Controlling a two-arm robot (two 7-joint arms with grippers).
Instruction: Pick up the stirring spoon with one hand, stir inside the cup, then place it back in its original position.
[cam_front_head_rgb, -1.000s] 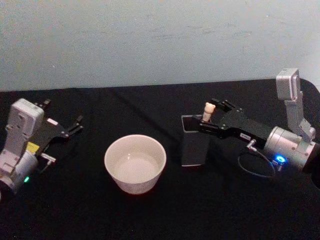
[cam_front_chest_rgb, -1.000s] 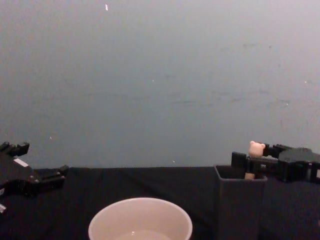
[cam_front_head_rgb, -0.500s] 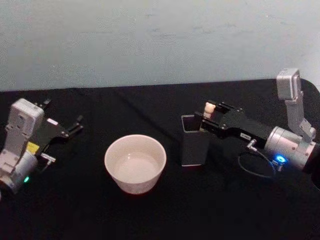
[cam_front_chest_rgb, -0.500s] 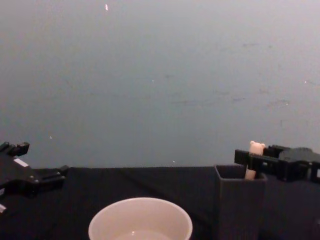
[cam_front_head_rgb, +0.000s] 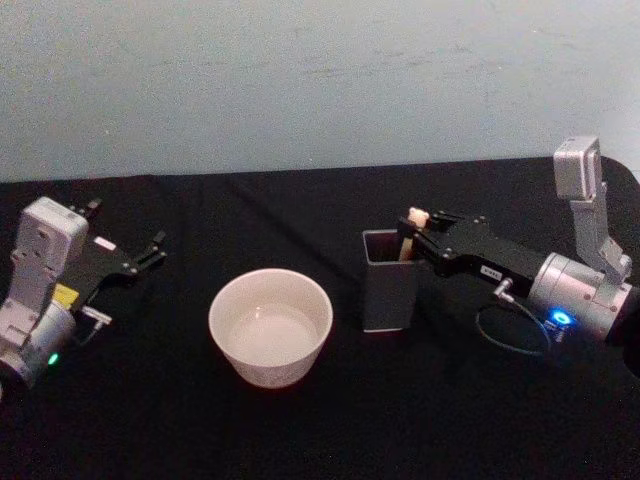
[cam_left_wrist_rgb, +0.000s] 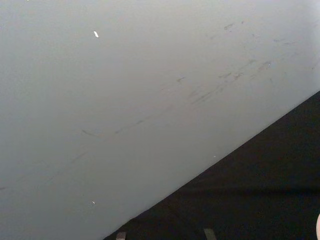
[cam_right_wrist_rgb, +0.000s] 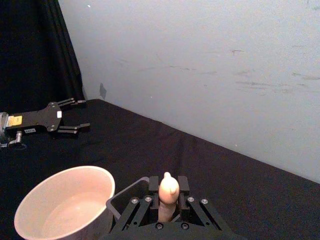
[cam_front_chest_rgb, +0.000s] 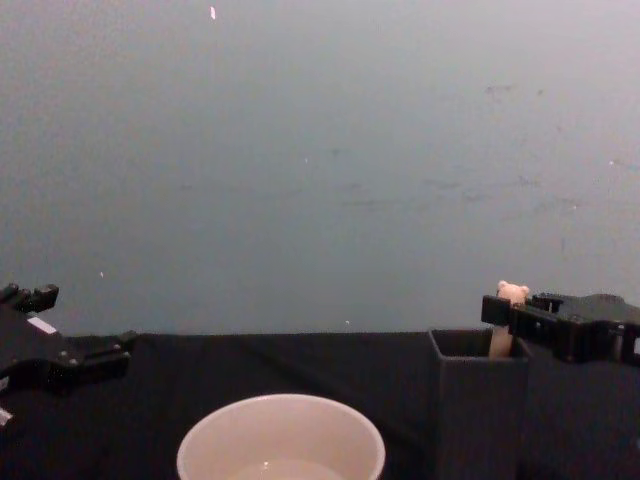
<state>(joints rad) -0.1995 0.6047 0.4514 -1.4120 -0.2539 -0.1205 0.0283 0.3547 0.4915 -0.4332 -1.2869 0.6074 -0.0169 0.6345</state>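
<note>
Slim pale-beige stirring spoon (cam_front_head_rgb: 411, 223), topped with a tiny bear head, stands in the tall dark grey square-mouthed holder (cam_front_head_rgb: 390, 300) and leans toward its right-hand wall. Its lower part is hidden inside. Only the upper handle clears the mouth, which I take to be the point of such a holder: it offers the handle for a sideways pinch. The wide round cream-white cup (cam_front_head_rgb: 268, 368) sits just beside the holder on the robot's left, apart from it, on the black table cloth (cam_front_head_rgb: 300, 430), so the carry for stirring would be short. The right gripper (cam_right_wrist_rgb: 168, 184) has its two black fingers on either side of the handle just below the bear head. No gap shows in the right wrist view, so it appears to be clamped on the spoon. The right arm comes in low and nearly level from the right, fingers pointing across the holder's mouth toward the cup. The left gripper (cam_front_head_rgb: 128, 222) is parked well apart at the left of the table, fingers spread and holding nothing.
</note>
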